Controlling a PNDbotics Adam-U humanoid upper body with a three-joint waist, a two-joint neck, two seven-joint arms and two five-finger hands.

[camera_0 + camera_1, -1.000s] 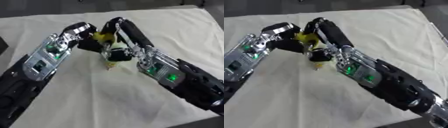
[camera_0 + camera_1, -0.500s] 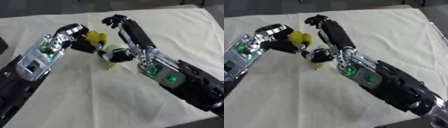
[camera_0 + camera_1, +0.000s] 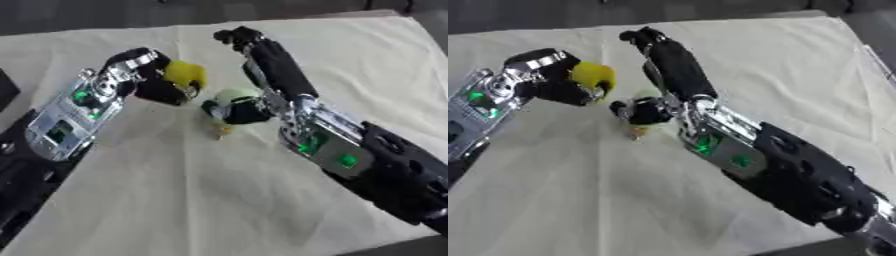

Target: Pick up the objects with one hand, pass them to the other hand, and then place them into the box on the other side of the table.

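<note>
left hand [image 3: 162,82]: fingers curled round yellow object [image 3: 185,73], held above the cloth [image 3: 201,200]
right hand [image 3: 262,55]: fingers straight, holding nothing; pale round object [image 3: 234,100] near its wrist
progress: handover looks done
left: placing; box not visible

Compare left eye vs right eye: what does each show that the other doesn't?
Left eye only: a dark object cut off at the left edge of the view; what it is cannot be told.
Right eye only: a longer run of the table's right edge, and more of the right arm toward the lower right corner.
Both: the left hand curled round a yellow object, and the right hand beside it with a pale object at its base, over the cream cloth.
</note>
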